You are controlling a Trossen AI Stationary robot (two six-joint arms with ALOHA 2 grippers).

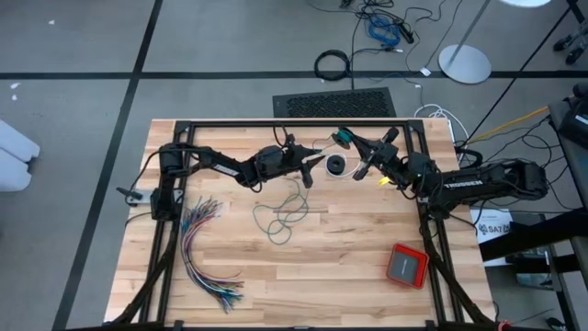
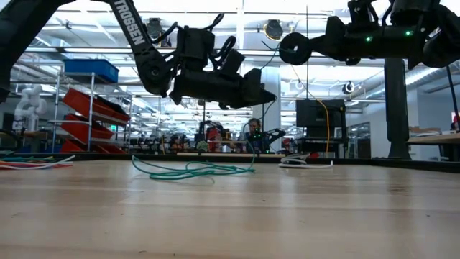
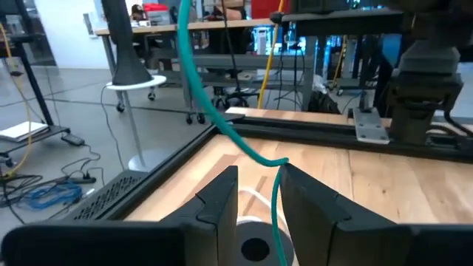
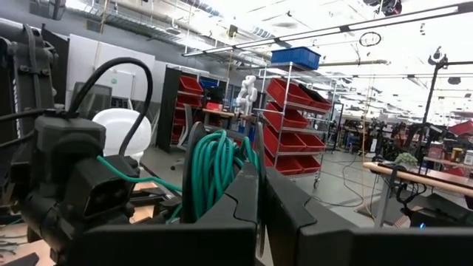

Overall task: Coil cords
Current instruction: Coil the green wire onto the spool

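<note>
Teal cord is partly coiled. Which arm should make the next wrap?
Left. The left gripper has the loose teal-green cord between its fingers, while the right gripper is shut on the rim of the spool that holds the finished loops.

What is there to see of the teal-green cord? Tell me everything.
The teal-green cord is thin, flexible and looks plastic-sheathed. One part lies in loose, untidy loops on the wooden table. From there it rises to the left gripper, running between its fingers. Its far end is already wound in several turns on a black spool, held by the raised right gripper.
</note>
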